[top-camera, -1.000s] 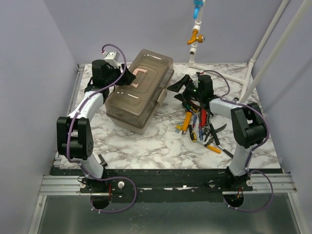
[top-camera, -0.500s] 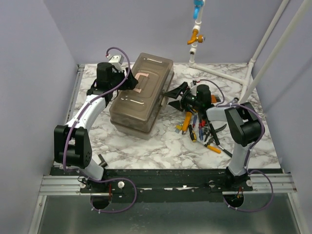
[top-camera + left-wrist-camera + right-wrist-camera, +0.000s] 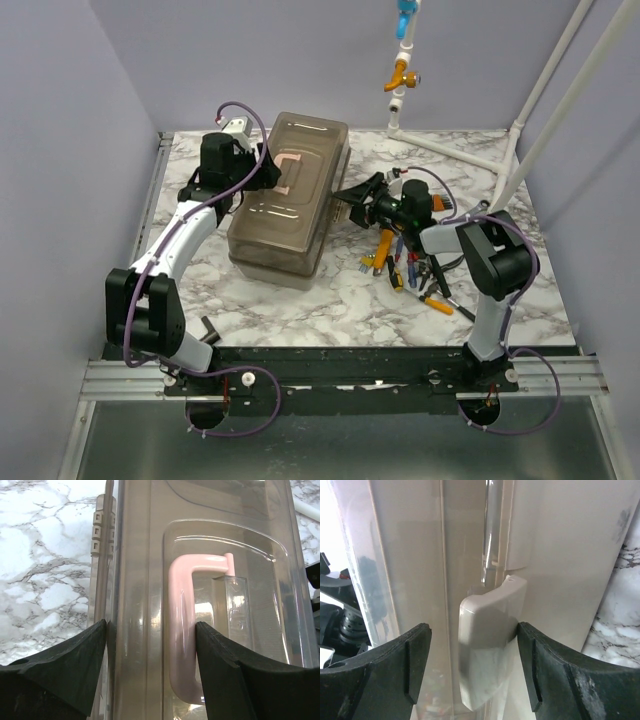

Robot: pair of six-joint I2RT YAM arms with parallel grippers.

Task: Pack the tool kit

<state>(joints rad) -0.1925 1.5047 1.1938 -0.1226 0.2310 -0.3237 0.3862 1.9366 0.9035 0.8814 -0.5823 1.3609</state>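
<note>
1. Toward the back left of the marble bench [image 3: 330, 300] sits the toolbox [image 3: 285, 215]. Its long sides run away from my bases, and its smoky, see-through lid [image 3: 140, 555] is down.
2. My left pincer [image 3: 150, 625] reaches over the top of that lid and is clamped on it.
3. One of its fingers [image 3: 60, 670] presses the outer wall on the hinge side, just below the row of hinge knuckles [image 3: 98, 525].
4. The other finger [image 3: 250, 680] sits in the moulded recess of the lid, against the inner side of the long bar of the pink handle [image 3: 181, 630].
5. That handle lies flat in its recess. It is U-shaped, and its upper end turns toward the right of my left wrist view.
6. My right pincer [image 3: 474, 630] faces the opposite long wall of the box with its jaws apart, astride the beige latch [image 3: 487, 645].
7. One finger [image 3: 550, 670] touches the latch's edge, while the other [image 3: 395, 665] stands off it with a strip of bare wall between. This pincer grips nothing.
8. I cannot tell whether the latch is snapped home.
9. To the right of the box, clear of it, a loose heap of hand tools [image 3: 410, 260] lies on the bench beneath my right forearm. It holds screwdrivers and pliers with orange, yellow, red and blue grips, some crossing one another.
</note>
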